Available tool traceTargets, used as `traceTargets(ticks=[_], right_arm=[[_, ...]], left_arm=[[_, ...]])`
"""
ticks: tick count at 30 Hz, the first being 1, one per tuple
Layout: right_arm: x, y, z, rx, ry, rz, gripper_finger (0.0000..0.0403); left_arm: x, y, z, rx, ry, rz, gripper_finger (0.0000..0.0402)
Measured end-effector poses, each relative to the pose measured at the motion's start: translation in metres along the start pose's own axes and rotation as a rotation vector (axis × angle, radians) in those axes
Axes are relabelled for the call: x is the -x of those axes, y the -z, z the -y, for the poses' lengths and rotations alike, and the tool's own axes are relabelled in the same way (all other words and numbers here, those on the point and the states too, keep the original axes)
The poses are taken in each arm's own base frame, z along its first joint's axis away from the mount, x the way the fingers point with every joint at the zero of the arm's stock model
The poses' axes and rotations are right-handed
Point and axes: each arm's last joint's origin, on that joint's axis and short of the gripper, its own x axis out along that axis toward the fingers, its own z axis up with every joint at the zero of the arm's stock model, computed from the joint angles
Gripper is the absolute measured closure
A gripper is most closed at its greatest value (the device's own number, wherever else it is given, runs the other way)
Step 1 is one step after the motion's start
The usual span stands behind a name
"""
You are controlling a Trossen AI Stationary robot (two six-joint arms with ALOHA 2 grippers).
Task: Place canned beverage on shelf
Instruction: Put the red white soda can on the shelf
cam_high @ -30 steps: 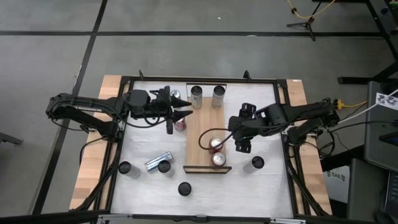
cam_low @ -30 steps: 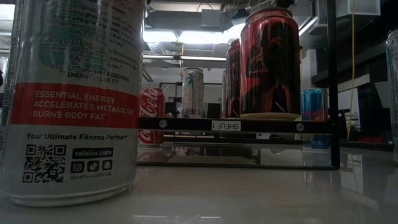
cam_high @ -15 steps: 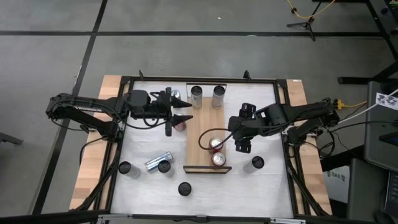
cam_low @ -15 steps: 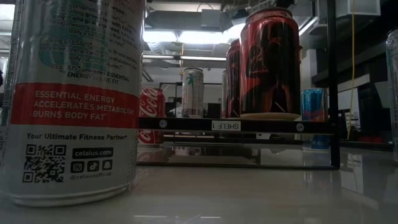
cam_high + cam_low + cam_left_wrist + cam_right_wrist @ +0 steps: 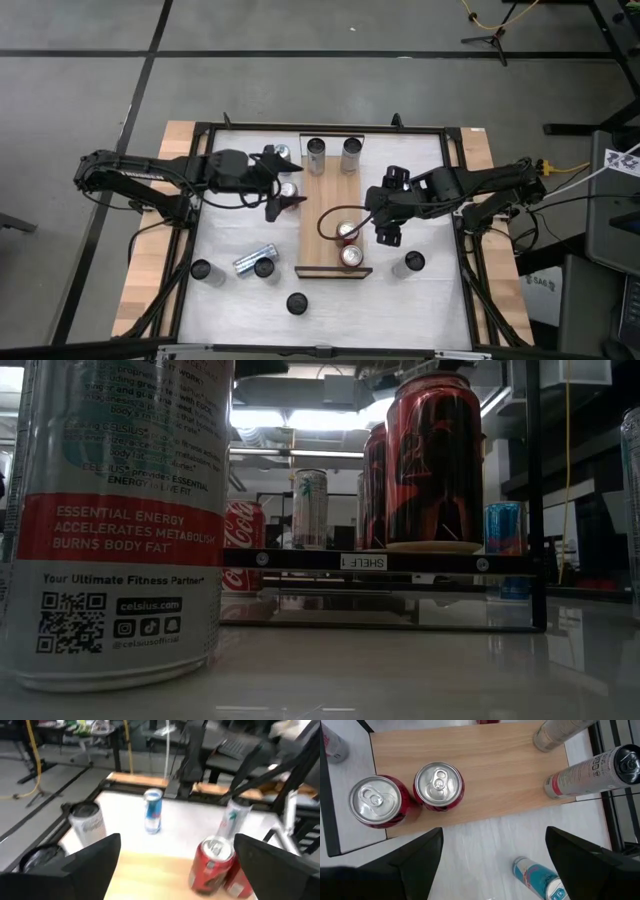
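Note:
The shelf [image 5: 322, 190] is a light wooden plank lying down the table's middle. Two red cans [image 5: 347, 244] stand at its near end, two silver cans [image 5: 333, 152] at its far end. A red Coca-Cola can [image 5: 288, 190] stands upright on the white table, close to the shelf's left long edge; the low view shows it [image 5: 243, 540] behind the dark lip [image 5: 350, 561]. My left gripper [image 5: 293, 185] is open, well above this can. My right gripper [image 5: 385, 232] hangs open by the shelf's right edge, above a blue can [image 5: 540, 877].
Several more cans are on the table: a silver one lying down [image 5: 253, 260], dark-topped ones upright [image 5: 201, 270] [image 5: 297, 302] at the near left, and one [image 5: 408, 263] at the near right. A dark cable loop [image 5: 330, 222] lies over the shelf. A black frame [image 5: 200, 130] rims the table.
My left gripper has opened wide above the red Coca-Cola can, tipping a little downward as it did. The can stays upright where it was beside the shelf. My right gripper has kept still.

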Motion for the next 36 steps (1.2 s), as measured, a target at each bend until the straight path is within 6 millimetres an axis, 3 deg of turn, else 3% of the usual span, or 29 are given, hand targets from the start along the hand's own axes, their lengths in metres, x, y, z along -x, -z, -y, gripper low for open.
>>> traceTargets(ticks=[14, 22, 36], right_arm=[[0.000, -0.009, -0.003, 0.057, -0.028, 0.086, 0.0059], [0.001, -0.013, -0.004, 0.055, -0.041, 0.130, 0.0059], [0.001, -0.016, -0.005, 0.045, -0.050, 0.160, 0.0059]], left_arm=[[0.001, 0.015, -0.003, -0.038, -0.064, -0.151, 0.0007], [0.003, 0.031, -0.012, -0.091, -0.235, -0.301, 0.0007], [-0.039, 0.071, -0.037, -0.067, -0.225, -0.639, 0.0007]])
